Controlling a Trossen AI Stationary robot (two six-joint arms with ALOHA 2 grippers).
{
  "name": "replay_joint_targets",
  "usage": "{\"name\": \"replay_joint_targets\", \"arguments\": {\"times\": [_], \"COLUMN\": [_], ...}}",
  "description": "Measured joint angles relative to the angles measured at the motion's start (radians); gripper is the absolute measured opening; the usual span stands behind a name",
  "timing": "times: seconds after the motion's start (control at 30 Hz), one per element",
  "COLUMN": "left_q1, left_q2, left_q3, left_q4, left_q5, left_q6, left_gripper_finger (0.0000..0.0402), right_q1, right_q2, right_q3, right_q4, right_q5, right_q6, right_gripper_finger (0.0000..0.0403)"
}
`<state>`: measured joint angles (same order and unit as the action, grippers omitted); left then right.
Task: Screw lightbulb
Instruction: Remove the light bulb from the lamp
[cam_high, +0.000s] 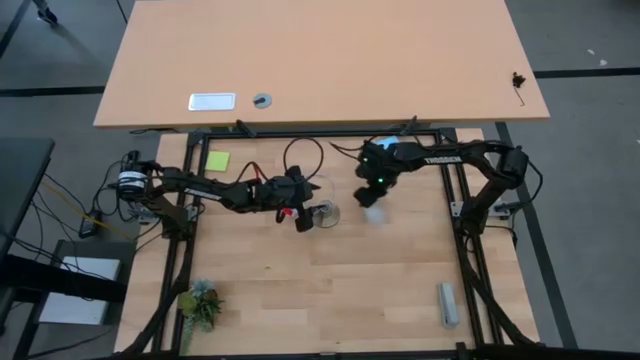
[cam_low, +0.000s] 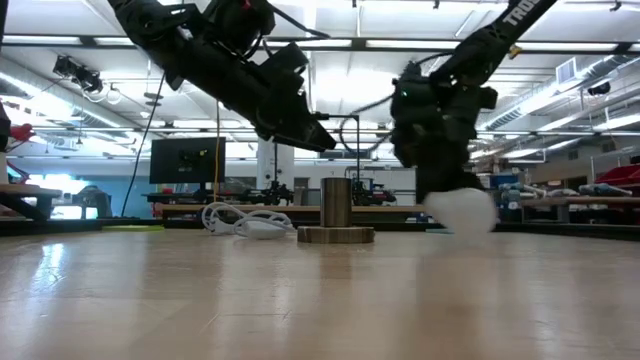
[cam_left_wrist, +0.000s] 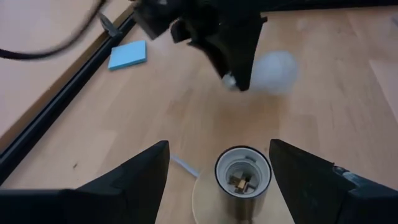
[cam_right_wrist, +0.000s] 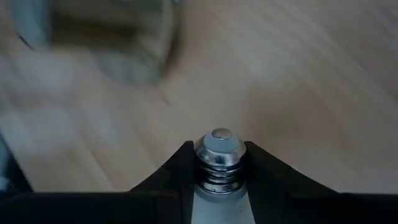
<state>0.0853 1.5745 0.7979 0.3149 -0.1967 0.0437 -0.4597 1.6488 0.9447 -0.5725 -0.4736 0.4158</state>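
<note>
The bulb (cam_right_wrist: 217, 163) sits clamped between the right gripper's (cam_right_wrist: 219, 167) fingers, threaded neck between the fingertips and the white globe pointing out past them, away from the wrist; in the high view it hangs above the board just beside the socket (cam_high: 325, 213), not yet over it; the low view shows the globe low, close to the table, while the socket's mouth stands higher on its round base, so I judge the bulb must be raised and turned neck-down before it can enter; the left gripper (cam_left_wrist: 244, 171) has its fingers spread wide on either side of the socket, touching nothing that I can make out, and it looks placed to steady the base; the step in hand is bringing the bulb to the socket; to do it well, line the neck up square with the open mouth, whose brass contact shows at the bottom in the left wrist view, and lower it straight; a tilted entry would likely cross the threads or tip the base; have the left fingers close on the socket before any twisting, else the light base may spin with the bulb; keep the white cable (cam_low: 240, 222) clear of both arms.
</note>
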Motion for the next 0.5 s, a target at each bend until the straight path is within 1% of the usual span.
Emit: {"name": "replay_joint_targets", "arguments": {"times": [0.13,0.23,0.37,0.5], "left_q1": [0.000,0.000,0.000,0.000], "left_q2": [0.001,0.001,0.001,0.001], "left_q3": [-0.001,-0.001,-0.002,-0.002], "left_q4": [0.006,0.004,0.002,0.000], "left_q5": [0.003,0.003,0.002,-0.007], "left_q6": [0.001,0.004,0.006,0.006], "left_gripper_finger": [0.0282,0.0282,0.0282,0.0282], "right_q1": [0.042,0.059,0.061,0.062], "right_q2": [0.024,0.057,0.123,0.173], "right_q3": [0.001,0.001,0.002,0.003], "right_q4": [0.203,0.313,0.357,0.432], "right_q5": [-0.015,-0.018,-0.029,-0.012], "right_q6": [0.118,0.179,0.228,0.240], "right_gripper_finger": [0.0116,0.0116,0.0116,0.0116]}}
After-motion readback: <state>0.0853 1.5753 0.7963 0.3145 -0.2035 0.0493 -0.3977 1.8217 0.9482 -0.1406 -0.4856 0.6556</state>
